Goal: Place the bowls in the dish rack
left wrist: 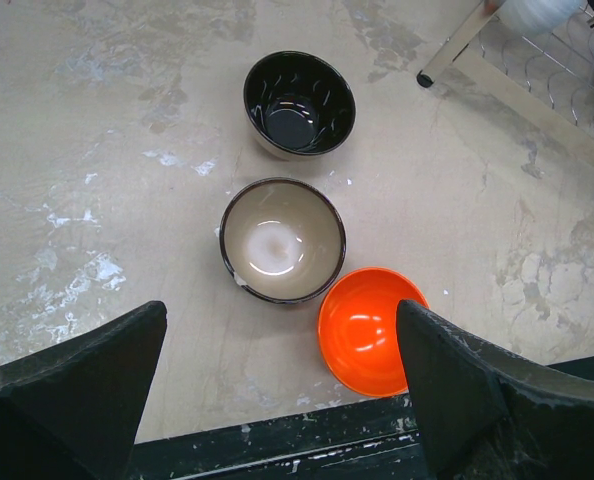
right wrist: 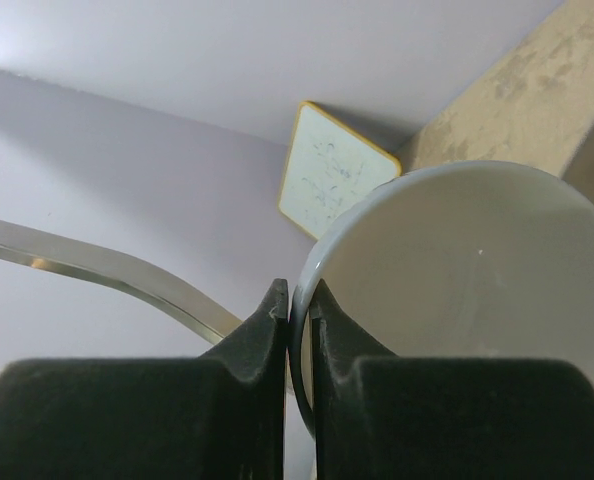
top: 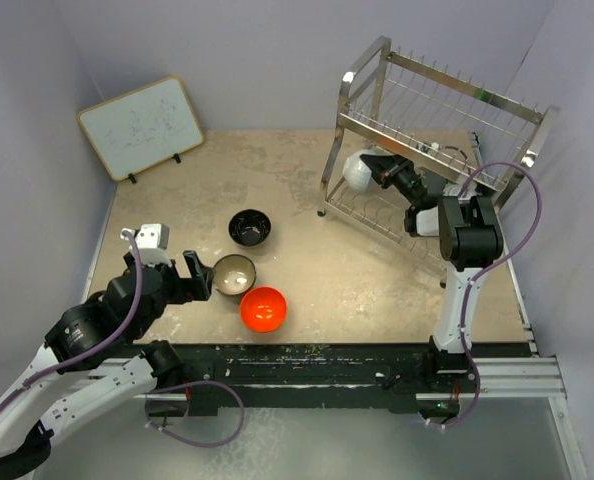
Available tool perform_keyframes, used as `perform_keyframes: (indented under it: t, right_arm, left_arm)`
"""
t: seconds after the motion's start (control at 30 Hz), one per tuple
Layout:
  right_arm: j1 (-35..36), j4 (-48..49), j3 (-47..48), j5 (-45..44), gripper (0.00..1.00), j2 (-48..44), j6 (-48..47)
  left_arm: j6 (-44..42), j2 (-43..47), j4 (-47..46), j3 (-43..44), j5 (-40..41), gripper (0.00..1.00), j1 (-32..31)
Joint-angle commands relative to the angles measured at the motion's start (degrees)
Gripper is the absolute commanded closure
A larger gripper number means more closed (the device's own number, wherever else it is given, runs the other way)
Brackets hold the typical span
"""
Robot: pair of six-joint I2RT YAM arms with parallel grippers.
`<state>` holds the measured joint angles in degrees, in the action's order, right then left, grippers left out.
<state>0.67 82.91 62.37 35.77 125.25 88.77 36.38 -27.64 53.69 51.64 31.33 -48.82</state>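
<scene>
My right gripper (top: 374,170) is shut on the rim of the white bowl (top: 357,172), holding it on edge at the left end of the silver dish rack (top: 437,110), by its lower tier. The white bowl fills the right wrist view (right wrist: 467,280), its rim pinched at my gripper (right wrist: 299,300). The black bowl (top: 249,228), the tan-brown bowl (top: 235,274) and the orange-red bowl (top: 263,309) stand on the table. My left gripper (top: 199,277) is open just left of the tan-brown bowl; from its wrist (left wrist: 282,350) I see the tan-brown bowl (left wrist: 282,240), orange-red bowl (left wrist: 362,335) and black bowl (left wrist: 299,103). The blue-and-white bowl is out of view.
A wood-framed whiteboard (top: 142,127) leans against the back-left wall. The table's dark front edge (top: 327,355) runs just below the orange-red bowl. The rack's foot (left wrist: 427,78) shows at the upper right of the left wrist view.
</scene>
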Motion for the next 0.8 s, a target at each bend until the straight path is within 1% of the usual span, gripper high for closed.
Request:
perform_keyframes:
  t: [0.0, 0.17, 0.3, 0.33, 0.57, 0.77]
  right_arm:
    - [-1.39, 0.44, -3.18, -4.79, 0.88, -1.68, -0.80]
    - [-3.04, -2.92, -7.28, -6.91, 0.80, -4.65, -3.80]
    - [-3.97, -4.64, -8.75, -8.07, 0.71, -6.38, -5.46]
    - [-4.14, -4.73, -8.83, -8.00, 0.70, -6.37, -5.60]
    - [-5.35, -5.57, -11.77, -9.34, 0.64, -7.32, -5.90]
    - [-6.10, -5.25, -14.88, -11.52, 0.62, -9.18, -6.22]
  left_arm:
    - [-0.03, 0.72, -1.29, 0.03, 0.57, 0.01, -0.12]
    - [-0.15, 0.31, -1.48, 0.00, 0.38, 0.01, -0.07]
    - [-0.20, 0.13, -1.48, 0.02, 0.38, 0.01, -0.12]
    - [-0.29, 0.11, -1.48, 0.04, 0.39, 0.01, -0.11]
    - [-0.27, 0.08, -1.55, -0.09, 0.35, 0.01, -0.13]
    - [-0.26, 0.20, -1.52, -0.05, 0.25, 0.01, -0.14]
